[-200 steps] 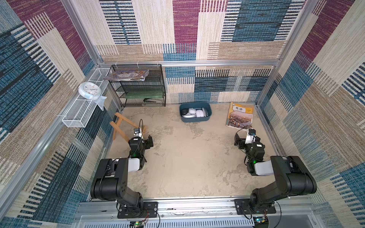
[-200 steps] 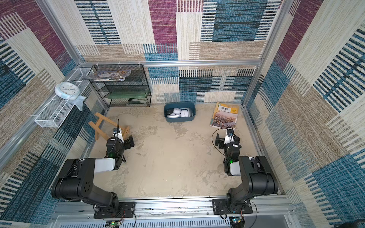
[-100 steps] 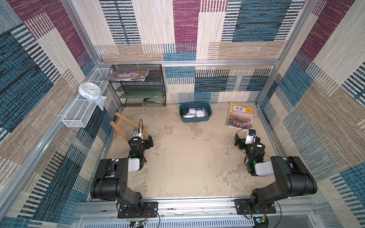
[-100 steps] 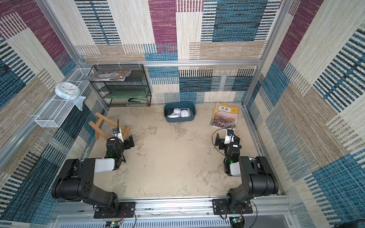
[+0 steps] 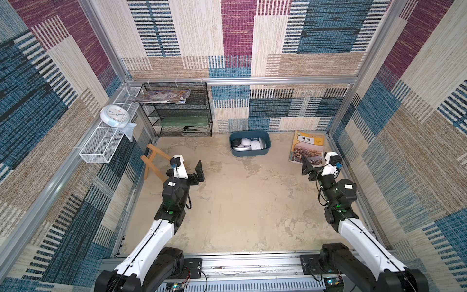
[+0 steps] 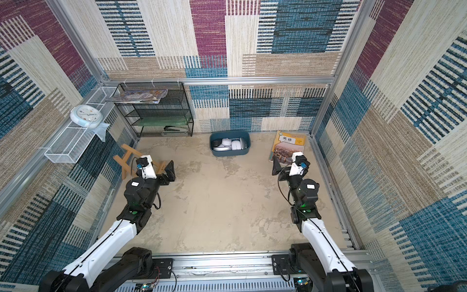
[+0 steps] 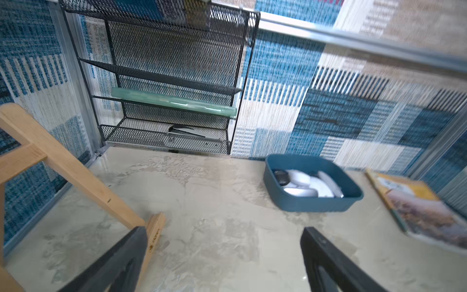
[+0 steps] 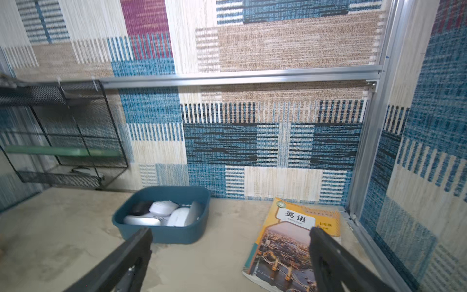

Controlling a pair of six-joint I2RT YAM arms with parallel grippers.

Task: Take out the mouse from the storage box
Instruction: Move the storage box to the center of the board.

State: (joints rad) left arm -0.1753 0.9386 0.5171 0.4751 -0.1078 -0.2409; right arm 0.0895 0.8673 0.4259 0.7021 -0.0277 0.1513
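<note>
The left tool (image 7: 225, 235) and right tool (image 8: 231, 232) both gaped wide, holding nothing, above the surface (image 5: 240, 202). Well ahead of them, by the back wall, sat the box (image 5: 252, 153) with mice (image 5: 254, 146) piled inside. A book (image 5: 307, 149) lay near the right tool.

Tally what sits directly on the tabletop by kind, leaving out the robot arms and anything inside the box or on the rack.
Storage box: 1
Textbook: 1
Wooden stand: 1
Black mesh rack: 1
Total: 4
</note>
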